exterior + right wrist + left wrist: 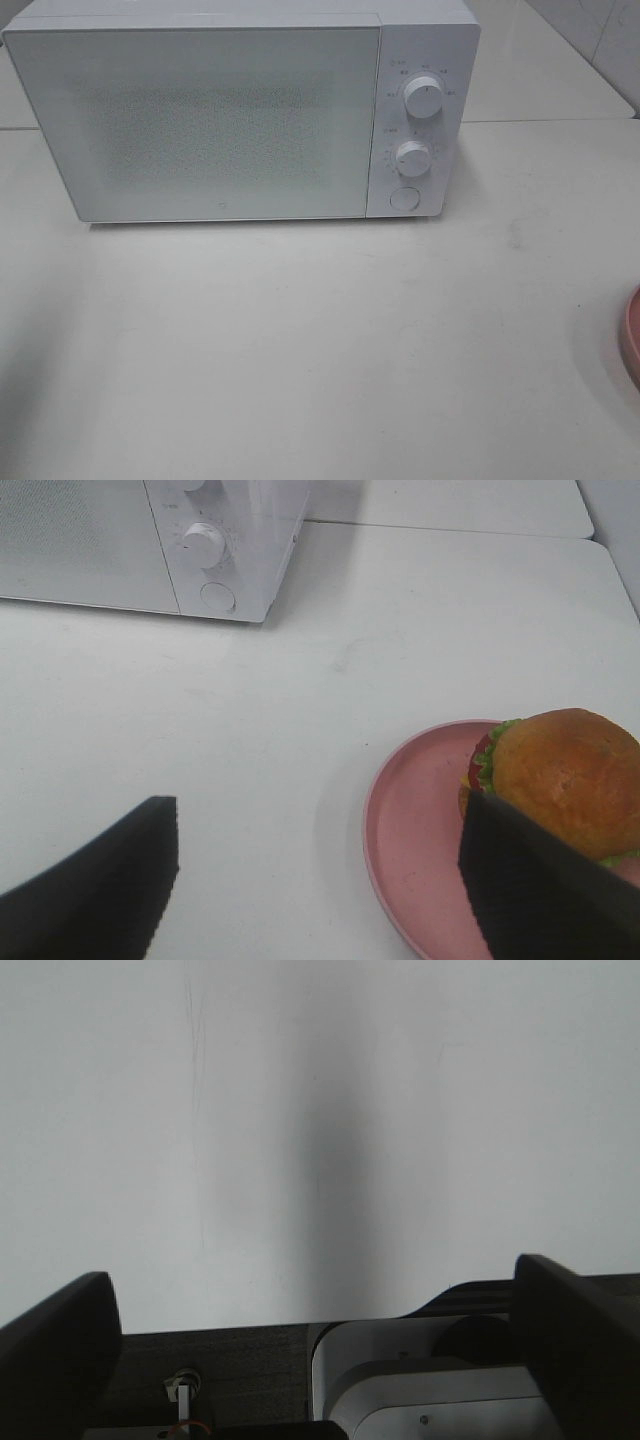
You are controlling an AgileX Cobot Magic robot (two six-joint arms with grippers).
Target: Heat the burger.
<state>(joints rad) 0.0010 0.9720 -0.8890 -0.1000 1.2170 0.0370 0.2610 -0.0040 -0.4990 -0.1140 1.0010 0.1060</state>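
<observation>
partly hidden burger point(565, 780) behind right pincer point(320, 880) finger, plate point(420, 830) cut off

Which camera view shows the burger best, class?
The right wrist view: the burger sits on the pink plate, its bun and lettuce clear. The exterior high view catches only the plate's edge; the left wrist view shows neither.

We hold our left hand point(315, 1340) spread wide and empty; our right hand point(320, 880) also gapes open, gripping nothing.
</observation>
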